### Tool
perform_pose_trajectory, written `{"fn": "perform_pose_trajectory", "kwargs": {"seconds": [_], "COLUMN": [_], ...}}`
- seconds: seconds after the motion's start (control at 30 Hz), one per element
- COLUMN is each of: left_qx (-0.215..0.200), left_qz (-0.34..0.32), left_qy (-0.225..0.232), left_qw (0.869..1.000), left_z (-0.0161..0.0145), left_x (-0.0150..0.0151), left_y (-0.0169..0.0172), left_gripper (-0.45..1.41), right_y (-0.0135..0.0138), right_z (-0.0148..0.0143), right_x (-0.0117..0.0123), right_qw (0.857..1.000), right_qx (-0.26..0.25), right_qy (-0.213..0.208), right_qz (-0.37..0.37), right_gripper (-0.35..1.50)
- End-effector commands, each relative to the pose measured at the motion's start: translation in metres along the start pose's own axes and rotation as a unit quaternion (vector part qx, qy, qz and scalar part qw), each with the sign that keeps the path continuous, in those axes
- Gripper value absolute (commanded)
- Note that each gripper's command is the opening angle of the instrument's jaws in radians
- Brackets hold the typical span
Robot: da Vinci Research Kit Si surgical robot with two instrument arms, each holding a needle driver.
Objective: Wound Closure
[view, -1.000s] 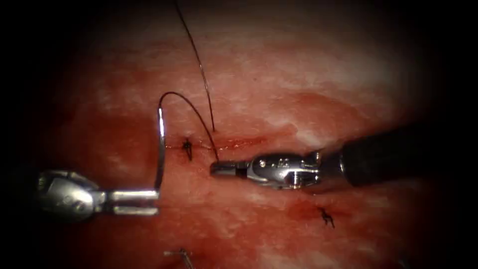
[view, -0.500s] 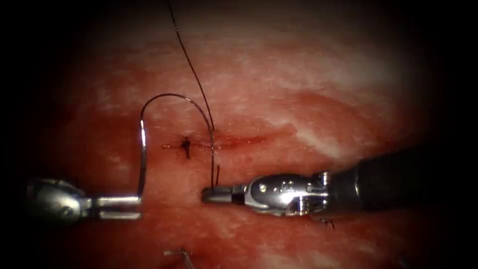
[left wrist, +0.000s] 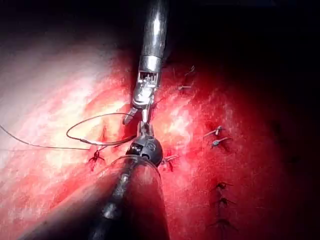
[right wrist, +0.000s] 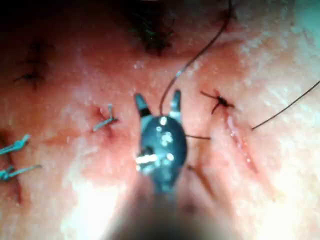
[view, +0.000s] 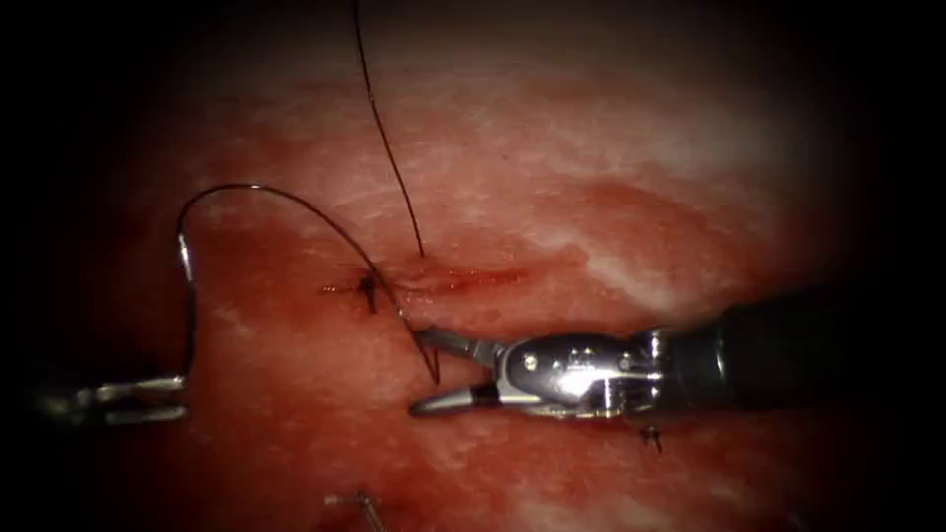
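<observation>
My left pincer (view: pixel 148 396) at nine o'clock gripped the needle (view: pixel 185 305) off the tissue (view: pixel 611 177), its thread (view: pixel 296 202) slack, while my right pincer (view: pixel 426 372) gaped empty.

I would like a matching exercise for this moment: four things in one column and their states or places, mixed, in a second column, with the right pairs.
Things:
1 left tool
2 right tool
3 needle
4 tied knot

States:
a jaws open, thread between them, nothing held
b sits on the cut
c jaws shut on the needle's end away from the thread
d free of the tissue, left of the cut

Pairs: 1-c, 2-a, 3-d, 4-b
</observation>
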Motion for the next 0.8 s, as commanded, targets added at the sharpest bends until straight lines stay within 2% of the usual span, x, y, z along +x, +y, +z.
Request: {"fn": "perform_pose_trajectory", "kwargs": {"seconds": [0.03, 0.27, 0.5, 0.67, 0.7, 0.73, 0.77, 0.8], "left_qx": [0.003, 0.003, 0.002, -0.001, -0.001, -0.001, -0.002, -0.001], "left_qz": [0.000, 0.002, 0.000, -0.001, 0.000, 0.000, 0.000, 0.000], "left_qy": [-0.004, -0.002, -0.001, 0.002, 0.003, 0.002, 0.003, 0.003], "left_qw": [1.000, 1.000, 1.000, 1.000, 1.000, 1.000, 1.000, 1.000], "left_z": [0.0002, 0.0000, 0.0002, 0.0005, 0.0006, 0.0007, 0.0008, 0.0008], "left_x": [-0.0005, -0.0005, -0.0004, -0.0003, -0.0003, -0.0002, -0.0002, -0.0002], "left_y": [0.0006, 0.0009, 0.0005, 0.0004, 0.0004, 0.0005, 0.0005, 0.0005], "left_gripper": [-0.45, -0.45, -0.45, -0.45, -0.45, -0.45, -0.45, -0.45], "right_y": [0.0011, 0.0034, 0.0030, 0.0028, 0.0028, 0.0028, 0.0028, 0.0028], "right_z": [0.0005, 0.0016, 0.0020, 0.0023, 0.0024, 0.0024, 0.0023, 0.0023], "right_x": [-0.0014, -0.0044, -0.0067, -0.0066, -0.0065, -0.0065, -0.0065, -0.0065], "right_qw": [1.000, 1.000, 0.998, 0.997, 0.997, 0.997, 0.997, 0.997], "right_qx": [-0.006, -0.018, -0.009, -0.002, -0.001, 0.002, 0.005, 0.007], "right_qy": [-0.002, 0.000, -0.026, -0.027, -0.027, -0.026, -0.025, -0.025], "right_qz": [-0.002, -0.011, -0.053, -0.072, -0.071, -0.071, -0.071, -0.074], "right_gripper": [1.20, 1.23, 1.26, 1.08, 0.98, 0.72, 0.09, -0.30]}}
